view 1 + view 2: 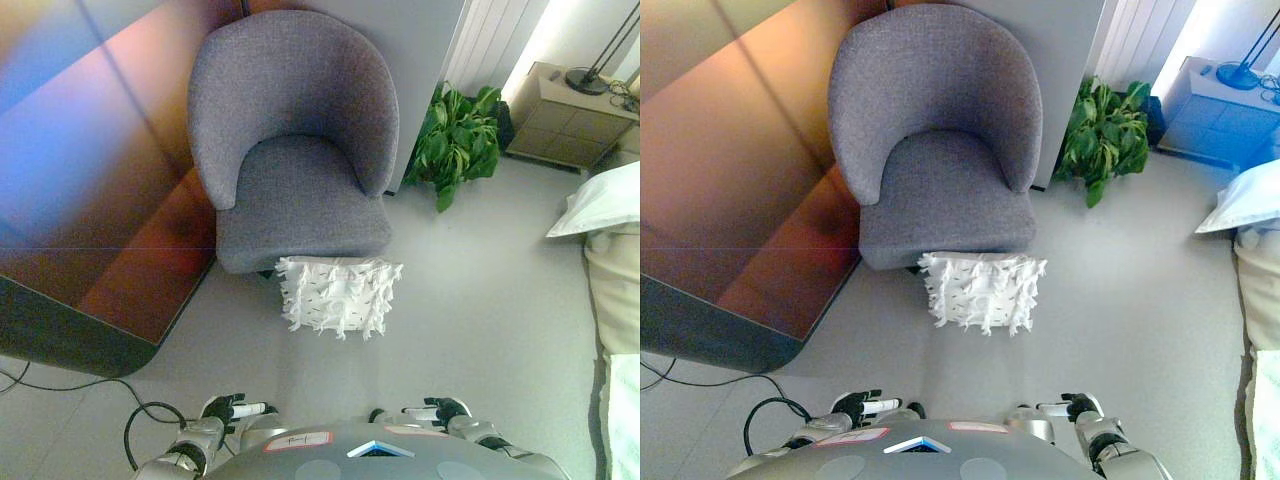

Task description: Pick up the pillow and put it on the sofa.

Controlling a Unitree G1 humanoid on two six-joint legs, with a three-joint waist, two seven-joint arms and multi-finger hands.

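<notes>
Fluffy pillow on the floor, both my hands still down low and holding nothing

The white tufted pillow (338, 294) lies on the floor, touching the front edge of the grey sofa chair (292, 150). It looks light and squishy, floppy rather than stiff, so I'd guess one hand would just let it sag; better to squeeze it from both sides, palms on the left and right edges, since the shaggy tufts could slip. My left hand (232, 410) and right hand (440, 410) hang near my body, fingers loosely relaxed, well apart from the pillow.
</notes>
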